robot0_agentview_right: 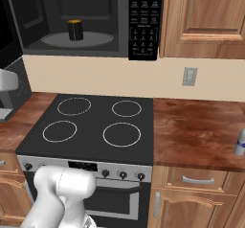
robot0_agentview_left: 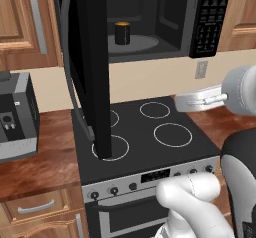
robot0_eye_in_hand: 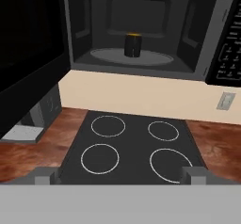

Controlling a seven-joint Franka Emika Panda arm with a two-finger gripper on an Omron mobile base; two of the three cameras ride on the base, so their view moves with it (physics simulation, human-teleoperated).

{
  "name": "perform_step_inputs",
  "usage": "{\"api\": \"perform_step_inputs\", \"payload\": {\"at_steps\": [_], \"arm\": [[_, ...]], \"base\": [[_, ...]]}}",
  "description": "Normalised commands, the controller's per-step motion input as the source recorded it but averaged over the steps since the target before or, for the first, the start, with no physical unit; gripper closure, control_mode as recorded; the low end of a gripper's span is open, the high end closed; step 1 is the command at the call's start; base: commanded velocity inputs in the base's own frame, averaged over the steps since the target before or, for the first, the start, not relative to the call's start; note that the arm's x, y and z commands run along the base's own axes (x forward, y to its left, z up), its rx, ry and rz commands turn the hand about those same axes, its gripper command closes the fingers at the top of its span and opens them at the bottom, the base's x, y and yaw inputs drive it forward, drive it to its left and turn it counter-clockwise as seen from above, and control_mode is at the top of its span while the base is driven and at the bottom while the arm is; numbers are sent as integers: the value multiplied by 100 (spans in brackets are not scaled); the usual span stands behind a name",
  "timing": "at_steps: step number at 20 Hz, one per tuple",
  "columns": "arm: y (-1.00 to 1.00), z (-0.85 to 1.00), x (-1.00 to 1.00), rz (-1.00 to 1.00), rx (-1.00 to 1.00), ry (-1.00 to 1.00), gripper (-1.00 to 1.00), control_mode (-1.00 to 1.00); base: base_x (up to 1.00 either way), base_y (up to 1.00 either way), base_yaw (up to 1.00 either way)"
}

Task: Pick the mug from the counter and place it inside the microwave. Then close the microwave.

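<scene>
So the mug [robot0_eye_in_hand: 132, 45] is sitting upright on the turntable [robot0_eye_in_hand: 113, 56] inside the microwave [robot0_eye_in_hand: 141, 25], whose door [robot0_agentview_left: 92, 67] is swung wide open. The gripper [robot0_eye_in_hand: 121, 175] is spread open with nothing in it, hanging back over the stove [robot0_eye_in_hand: 132, 148].

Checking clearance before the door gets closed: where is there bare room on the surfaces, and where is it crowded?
Bare: counter between stovetop and bottle; turntable around the mug in the microwave. Crowded: left of the stovetop, where the open door overhangs near the coffee machine.
</scene>
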Motion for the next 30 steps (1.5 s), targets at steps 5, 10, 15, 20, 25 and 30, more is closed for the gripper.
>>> {"api": "perform_step_inputs", "payload": {"at_steps": [5, 10, 15, 20, 25, 30], "arm": [[0, 0, -32, 0, 0, -6, -100, -100], [0, 0, -30, -2, 0, -16, -100, -100], [0, 0, -25, -7, 0, -21, -100, -100], [0, 7, -35, -9, 0, -16, -100, -100], [0, 19, -44, -9, 0, -3, -100, -100], [0, 11, -41, -10, 0, 0, -100, -100]], "base": [[0, 0, 0], [0, 0, 0], [0, 0, 0], [0, 0, 0], [0, 0, 0], [0, 0, 0]]}}
